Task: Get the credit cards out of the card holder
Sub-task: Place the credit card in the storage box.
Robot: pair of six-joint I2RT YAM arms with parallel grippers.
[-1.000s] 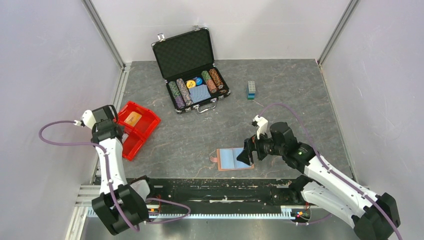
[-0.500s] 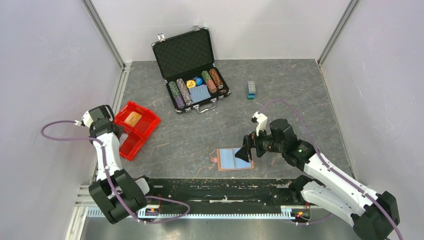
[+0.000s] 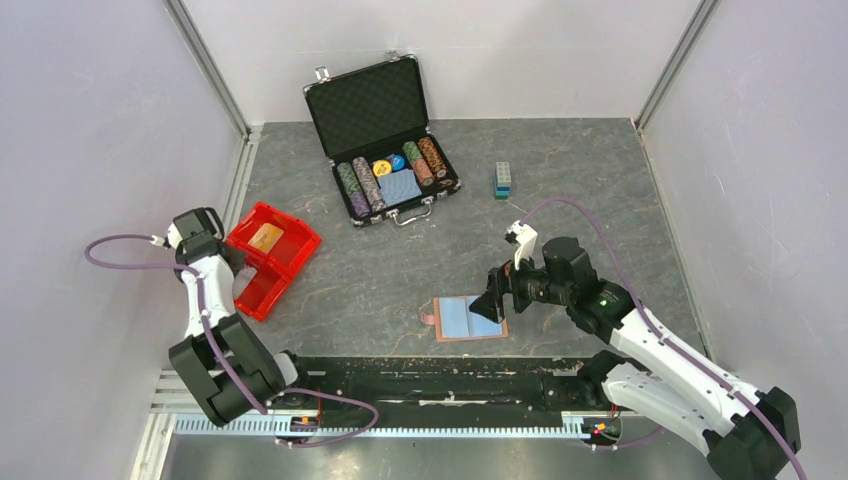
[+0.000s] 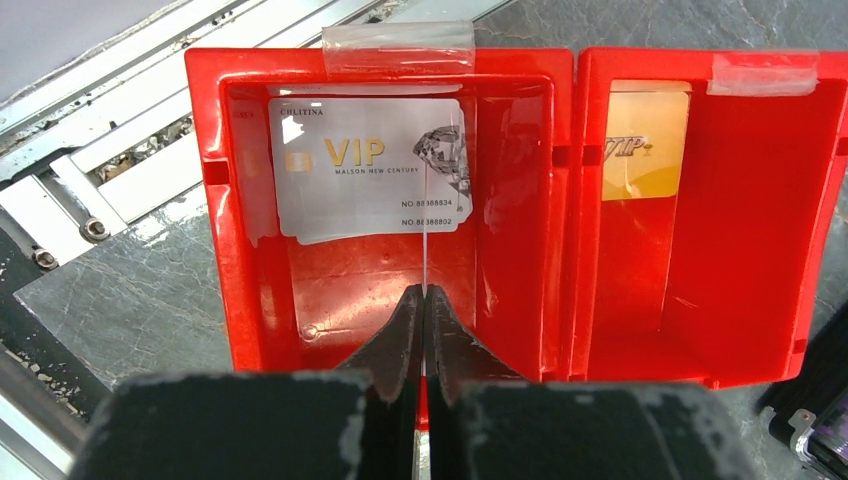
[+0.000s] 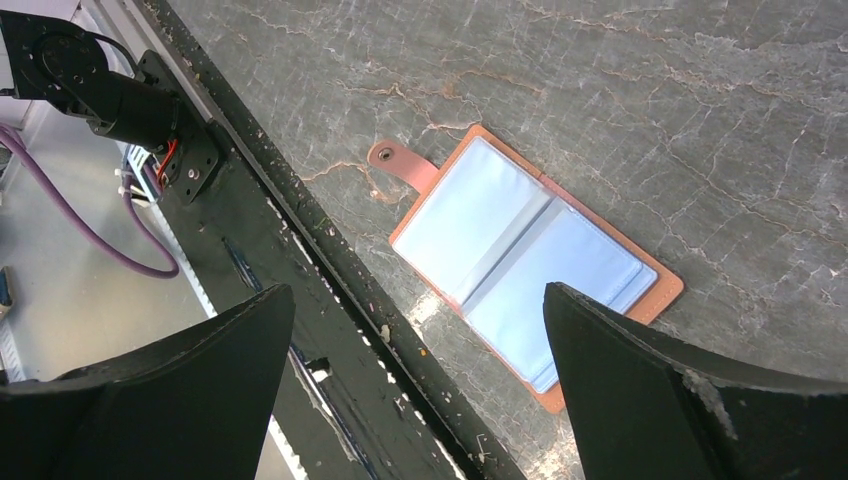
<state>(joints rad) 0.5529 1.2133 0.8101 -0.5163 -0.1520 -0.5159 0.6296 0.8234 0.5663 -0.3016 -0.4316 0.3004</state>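
Left wrist view: at least three credit cards [image 4: 365, 165] lay in the red bin [image 4: 250, 300]; above it, the left gripper [image 4: 424, 320] clamped another card [image 4: 425, 230]. Well right of the bin, the right gripper [image 5: 418, 288] hung spread over the opened card holder [image 5: 520, 245], contents indeterminate.

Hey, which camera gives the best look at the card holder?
Right wrist: the card holder lies open, large and fully in frame. The top view shows it small, partly covered by the right fingers. The left wrist view misses it.
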